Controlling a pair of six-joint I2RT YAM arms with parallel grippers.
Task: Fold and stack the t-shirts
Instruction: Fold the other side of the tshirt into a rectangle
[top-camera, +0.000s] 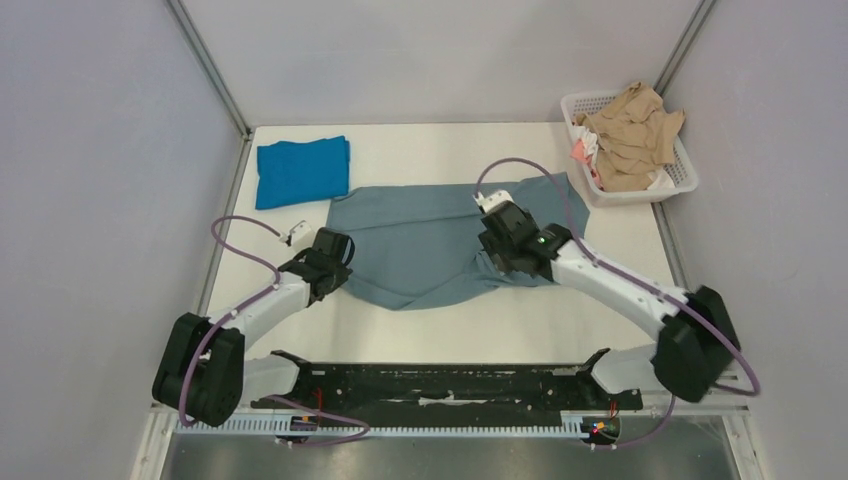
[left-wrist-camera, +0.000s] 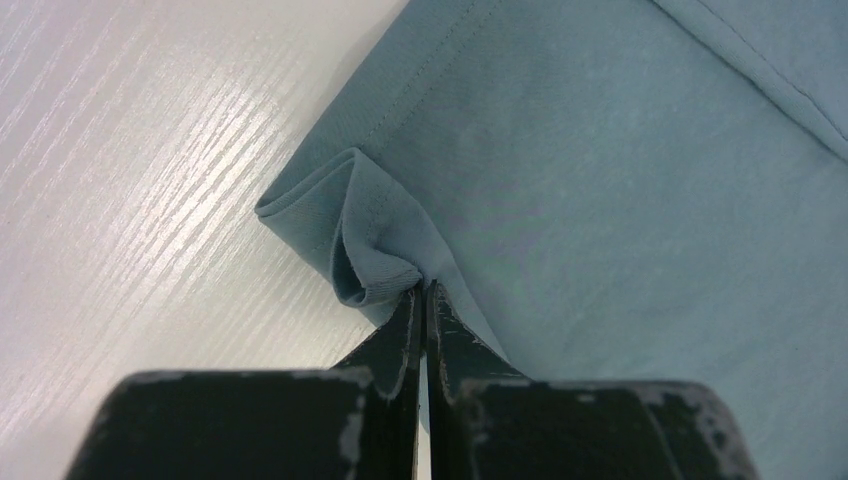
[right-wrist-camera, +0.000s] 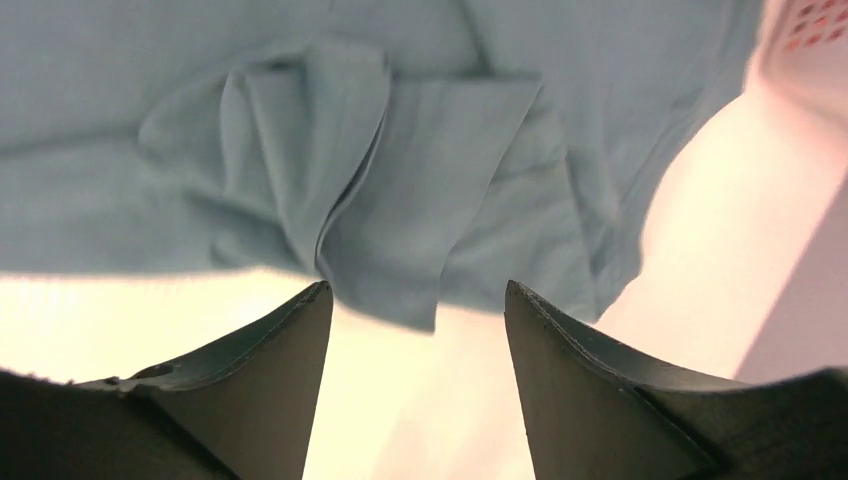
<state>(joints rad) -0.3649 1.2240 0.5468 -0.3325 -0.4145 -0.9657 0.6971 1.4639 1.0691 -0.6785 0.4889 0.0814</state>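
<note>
I'm mid-fold: left end effector (left-wrist-camera: 422, 292) pinches the grey-blue t-shirt (top-camera: 420, 240) at frame centre. Right end effector (right-wrist-camera: 418, 300) gapes empty and should grip next, I judge.

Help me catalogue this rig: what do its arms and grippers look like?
Left arm and right arm: white links, black joint housings, looping purple cables. Left gripper: black fingers, chipped paint; right gripper: dark tapered fingers. A green light marks the right wrist.

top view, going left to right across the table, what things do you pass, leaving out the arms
blue shirt → grey shirt → basket
</note>
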